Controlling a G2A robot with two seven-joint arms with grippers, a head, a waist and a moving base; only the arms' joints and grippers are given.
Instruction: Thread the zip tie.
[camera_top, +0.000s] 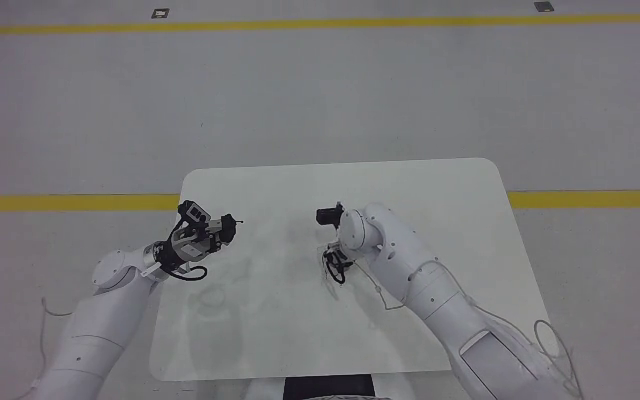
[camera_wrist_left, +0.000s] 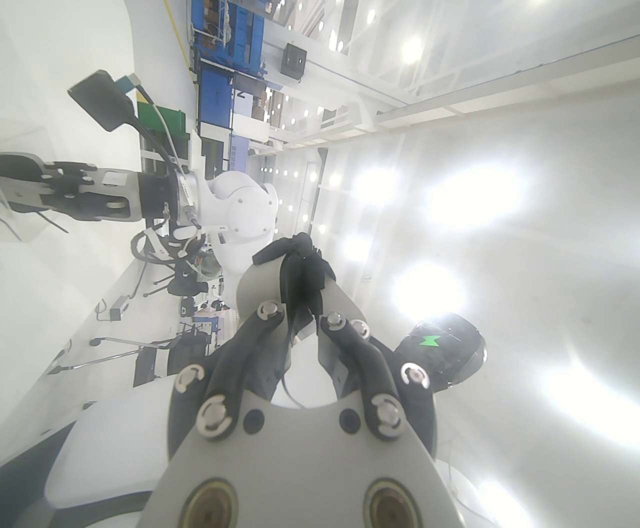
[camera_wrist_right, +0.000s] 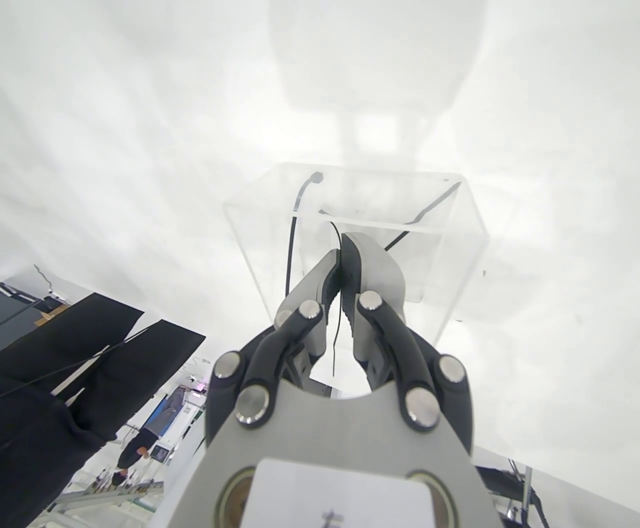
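Overhead view onto table (camera_top: 450, 200); wrist views tight behind left claw (camera_wrist_left: 300, 260) and right claw (camera_wrist_right: 342, 252), latter shared.

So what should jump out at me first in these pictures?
Probably the right gripper, pinched shut on a thin black zip tie, right by a clear box with more black ties in it. Then the two white arms bent in over the white table, the left gripper near its left edge.
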